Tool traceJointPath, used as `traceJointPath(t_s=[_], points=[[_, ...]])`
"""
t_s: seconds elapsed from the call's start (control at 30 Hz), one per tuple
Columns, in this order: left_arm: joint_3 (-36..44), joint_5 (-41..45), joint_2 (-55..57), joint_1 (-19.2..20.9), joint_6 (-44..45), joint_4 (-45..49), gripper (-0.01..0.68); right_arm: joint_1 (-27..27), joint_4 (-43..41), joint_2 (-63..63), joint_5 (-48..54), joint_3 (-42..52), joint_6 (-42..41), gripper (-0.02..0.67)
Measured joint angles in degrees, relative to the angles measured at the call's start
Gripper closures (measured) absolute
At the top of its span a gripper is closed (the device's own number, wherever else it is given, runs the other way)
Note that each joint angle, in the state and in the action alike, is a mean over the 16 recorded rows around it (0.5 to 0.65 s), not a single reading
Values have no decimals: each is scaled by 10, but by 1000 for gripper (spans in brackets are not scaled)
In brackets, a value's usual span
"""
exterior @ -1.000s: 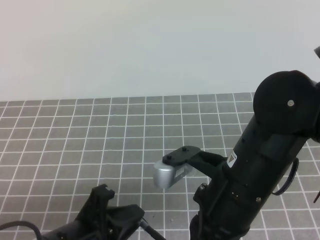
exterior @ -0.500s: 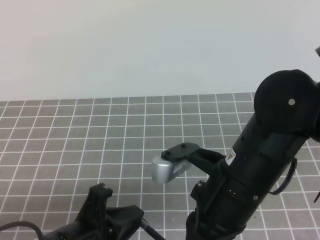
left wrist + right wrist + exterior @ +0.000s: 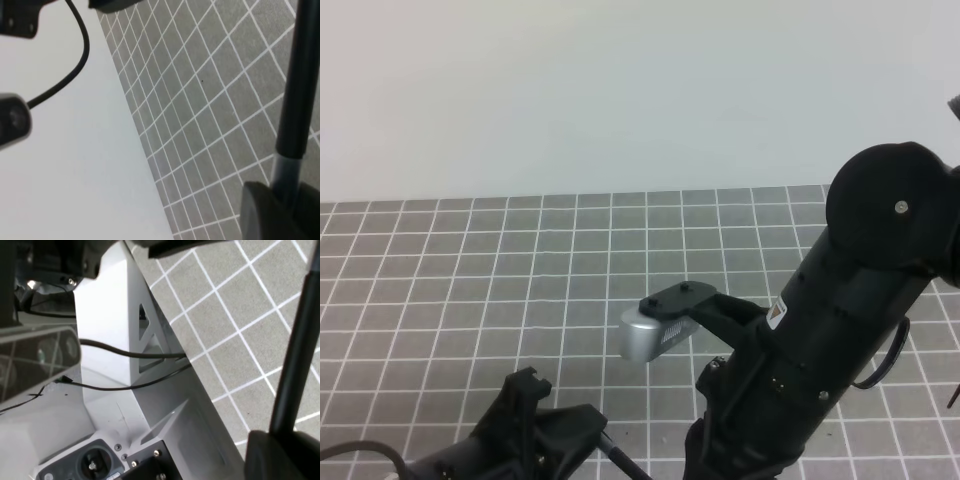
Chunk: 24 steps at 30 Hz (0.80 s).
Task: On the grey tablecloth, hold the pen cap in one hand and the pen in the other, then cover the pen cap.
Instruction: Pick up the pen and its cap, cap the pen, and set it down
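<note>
In the left wrist view my left gripper [image 3: 280, 200] is shut on the pen cap [image 3: 286, 171], whose greyish translucent body sticks out of the dark fingers. The black pen [image 3: 297, 85] runs straight on from the cap to the top edge and looks seated in it. My right gripper [image 3: 282, 445] is shut on the pen [image 3: 295, 360], whose shaft climbs to the upper right. The pen's tip is hidden. Below lies the grey tablecloth [image 3: 520, 260]. In the exterior view only the right gripper is hidden behind the right arm [image 3: 850, 330].
The right arm's silver wrist camera [image 3: 655, 338] hangs over the middle of the cloth. A plain white surface [image 3: 620, 100] lies past the cloth's far edge. The white robot frame [image 3: 125, 340] with cables borders the cloth's near edge. A black cable [image 3: 75, 65] loops at the left.
The right arm's wrist camera has crept a little to the left and up. The left arm has hardly shifted.
</note>
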Motion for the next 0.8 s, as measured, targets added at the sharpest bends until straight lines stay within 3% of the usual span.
traceJointPath(t_s=[0.57, 0.8], points=[[0, -14, 0, 0, -8, -14, 671, 0, 0, 0, -21, 0, 0, 652], [0, -13, 0, 2, -10, -63, 619, 0, -5, 0, -2, 0, 0, 652]])
